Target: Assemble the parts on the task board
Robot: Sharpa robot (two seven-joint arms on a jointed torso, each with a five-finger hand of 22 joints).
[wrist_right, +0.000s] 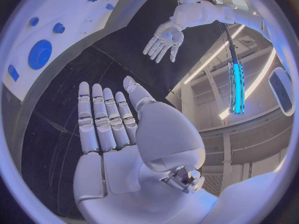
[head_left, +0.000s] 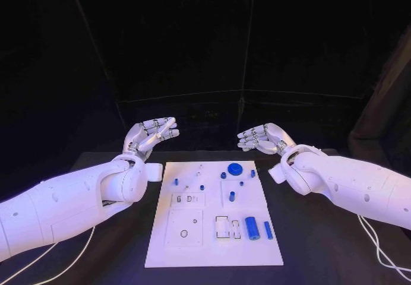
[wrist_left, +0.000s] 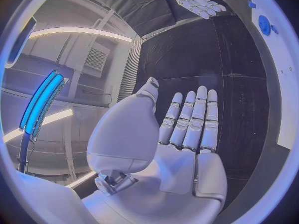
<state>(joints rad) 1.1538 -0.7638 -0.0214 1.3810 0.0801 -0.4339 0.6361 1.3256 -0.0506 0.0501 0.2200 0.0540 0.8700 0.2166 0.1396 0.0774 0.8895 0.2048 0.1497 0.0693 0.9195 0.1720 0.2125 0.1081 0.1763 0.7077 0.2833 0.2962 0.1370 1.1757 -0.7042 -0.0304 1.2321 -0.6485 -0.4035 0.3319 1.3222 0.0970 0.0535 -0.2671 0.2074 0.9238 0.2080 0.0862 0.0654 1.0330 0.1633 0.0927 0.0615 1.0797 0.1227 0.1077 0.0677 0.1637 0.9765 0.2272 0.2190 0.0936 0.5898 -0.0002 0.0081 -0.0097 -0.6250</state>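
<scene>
Task board [head_left: 214, 249]: parts unassembled. Left hand [head_left: 151, 134] and right hand [head_left: 263, 138] beyond its far edge, fingers apart, empty. Step: pre-start; next likely a reach to a blue part.

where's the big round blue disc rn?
Head view: the round blue disc sits on the task board near its far edge, right of centre, with a small blue part just to its right.

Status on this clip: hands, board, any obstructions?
Left hand and right hand open, raised beyond the white task board. Small blue parts untouched. Nothing in the way.
</scene>
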